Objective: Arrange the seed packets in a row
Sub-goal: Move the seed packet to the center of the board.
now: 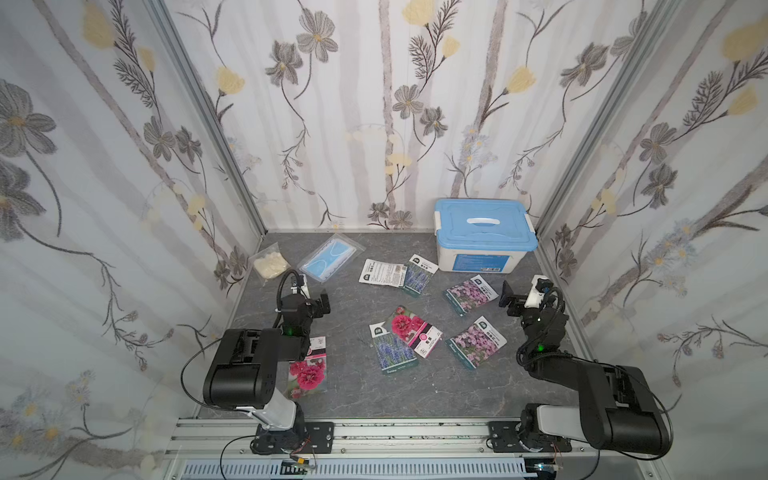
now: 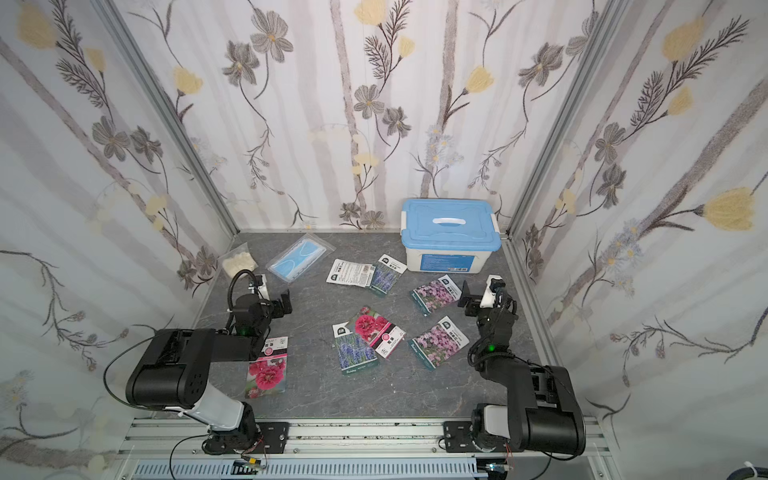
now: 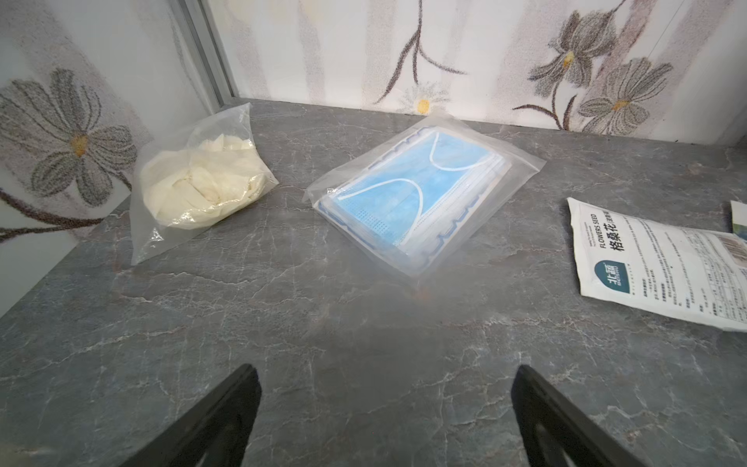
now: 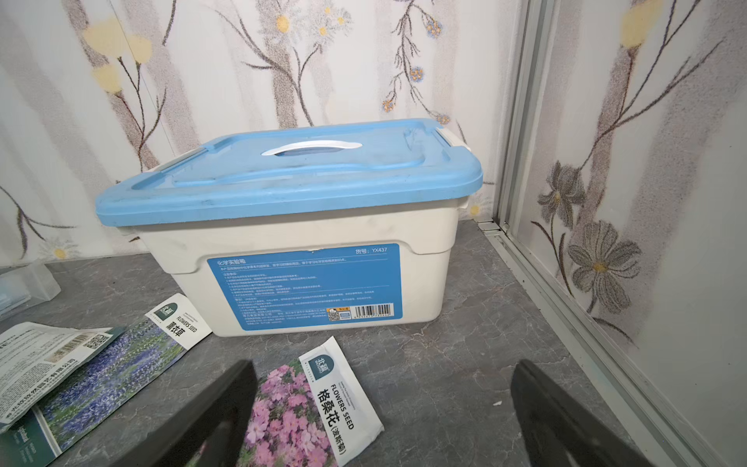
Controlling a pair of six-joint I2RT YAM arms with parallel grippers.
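Several seed packets lie scattered on the grey table. A white-backed one overlaps a lavender one at the back. Two pink ones lie at the right. In the middle a red one overlaps a lavender one. Another red one lies partly under the left arm. My left gripper hangs open and empty over bare table. My right gripper is open and empty beside the far pink packet.
A white box with a blue lid stands at the back right corner. A clear bag with blue masks and a clear bag of cream stuff lie at the back left. Patterned walls enclose three sides.
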